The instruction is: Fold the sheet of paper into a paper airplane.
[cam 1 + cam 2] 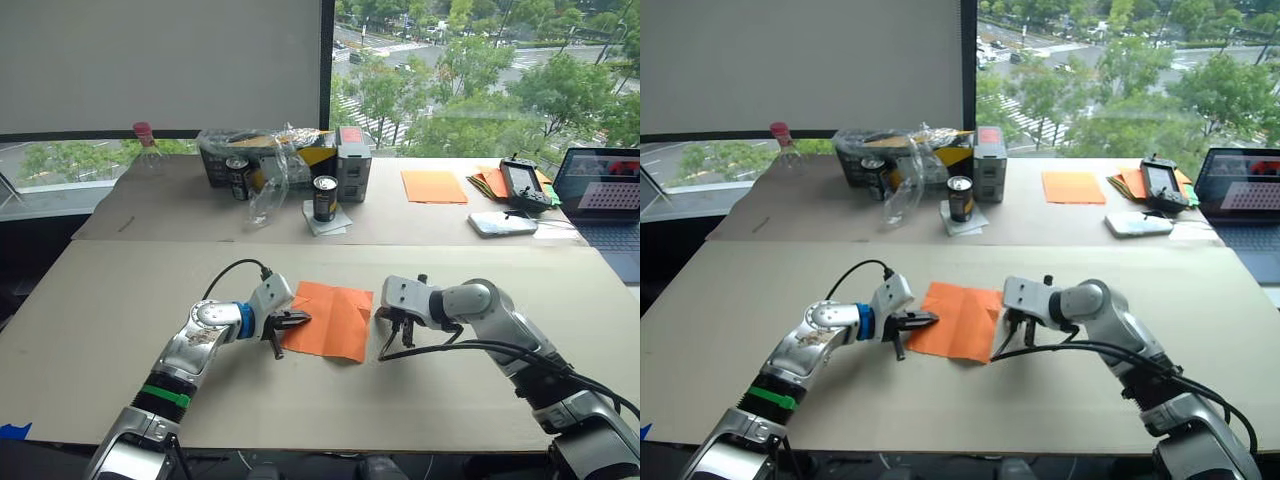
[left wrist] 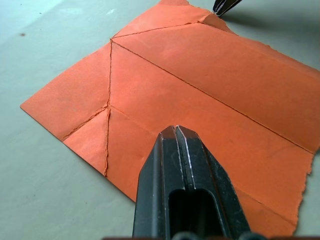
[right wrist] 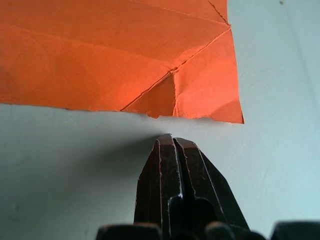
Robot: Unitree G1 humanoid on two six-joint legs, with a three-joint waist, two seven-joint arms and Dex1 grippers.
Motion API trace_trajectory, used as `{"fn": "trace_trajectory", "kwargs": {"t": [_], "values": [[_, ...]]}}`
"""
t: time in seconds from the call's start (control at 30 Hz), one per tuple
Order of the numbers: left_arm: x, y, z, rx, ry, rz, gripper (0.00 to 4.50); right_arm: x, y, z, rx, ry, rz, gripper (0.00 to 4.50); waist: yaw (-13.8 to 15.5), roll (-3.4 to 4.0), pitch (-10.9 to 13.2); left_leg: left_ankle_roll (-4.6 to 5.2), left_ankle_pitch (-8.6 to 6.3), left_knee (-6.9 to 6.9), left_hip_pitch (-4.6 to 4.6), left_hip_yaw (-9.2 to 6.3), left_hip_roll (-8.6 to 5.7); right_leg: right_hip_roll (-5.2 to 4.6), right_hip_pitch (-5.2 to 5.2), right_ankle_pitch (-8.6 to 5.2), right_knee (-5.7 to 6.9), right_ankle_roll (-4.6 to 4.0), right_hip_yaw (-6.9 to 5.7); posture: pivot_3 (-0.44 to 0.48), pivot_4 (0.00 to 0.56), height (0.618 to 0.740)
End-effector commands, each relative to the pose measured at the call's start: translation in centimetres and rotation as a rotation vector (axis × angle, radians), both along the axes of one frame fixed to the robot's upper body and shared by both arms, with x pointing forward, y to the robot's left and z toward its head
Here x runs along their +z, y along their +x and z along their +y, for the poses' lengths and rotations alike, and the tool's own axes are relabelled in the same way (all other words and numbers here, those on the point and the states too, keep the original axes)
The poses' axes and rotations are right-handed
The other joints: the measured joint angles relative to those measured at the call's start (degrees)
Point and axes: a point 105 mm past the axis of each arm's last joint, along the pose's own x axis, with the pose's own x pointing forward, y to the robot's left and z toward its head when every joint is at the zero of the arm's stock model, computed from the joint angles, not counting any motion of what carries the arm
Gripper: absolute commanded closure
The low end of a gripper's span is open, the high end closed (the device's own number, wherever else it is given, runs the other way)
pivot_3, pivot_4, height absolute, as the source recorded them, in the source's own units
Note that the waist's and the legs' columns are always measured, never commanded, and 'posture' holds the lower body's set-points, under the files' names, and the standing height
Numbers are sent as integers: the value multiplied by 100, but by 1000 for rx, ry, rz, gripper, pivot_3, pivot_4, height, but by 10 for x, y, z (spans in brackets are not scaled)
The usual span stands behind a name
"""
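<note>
The sheet of paper (image 1: 330,318) lies flat on the near table, bright orange with crease lines and a folded corner (image 2: 90,132). My left gripper (image 1: 297,321) is shut, and its closed tips (image 2: 176,132) rest over the sheet's left edge without holding it. On the other side, my right gripper (image 1: 392,330) is also shut. It sits just off the sheet's right edge, where the right wrist view shows its tips (image 3: 168,139) a short gap from the torn-looking paper edge (image 3: 165,116).
On the far table are a smooth orange sheet (image 1: 434,186), a stack of orange and green sheets (image 1: 488,182), a handheld controller (image 1: 523,185), a laptop (image 1: 605,195), two cans (image 1: 325,197), boxes under a plastic bag (image 1: 270,155) and a pink-capped bottle (image 1: 147,145).
</note>
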Motion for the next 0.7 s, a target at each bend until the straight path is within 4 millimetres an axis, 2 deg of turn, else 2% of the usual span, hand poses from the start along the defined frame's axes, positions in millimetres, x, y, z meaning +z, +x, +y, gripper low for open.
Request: {"fn": "trace_trajectory", "kwargs": {"t": [0.03,0.2,0.37,0.47,0.7], "values": [[-12,-4,1,6,22,30,4500,3,3,2,29,-23,-7,4443,2,0,0,0,0,0,0,-1,0,0,0,0,0,0,0,0,150,732],[-13,-5,0,13,18,28,4500,2,-1,16,100,13,23,4443,-13,0,0,0,0,-2,2,0,1,1,0,0,0,0,0,0,150,732],[-13,-5,2,19,19,26,4500,0,4,16,95,77,43,4443,-32,0,0,0,0,-7,6,0,2,1,2,0,0,-1,0,0,150,732],[-13,-6,4,26,20,25,4500,9,3,25,121,180,66,4443,-40,0,0,0,0,-8,8,0,3,2,2,0,0,-1,0,0,150,732],[-14,-6,2,33,14,24,4500,42,-13,64,257,404,150,4443,-29,1,1,0,0,-11,5,-2,3,2,0,0,0,-1,0,0,150,732]]}}
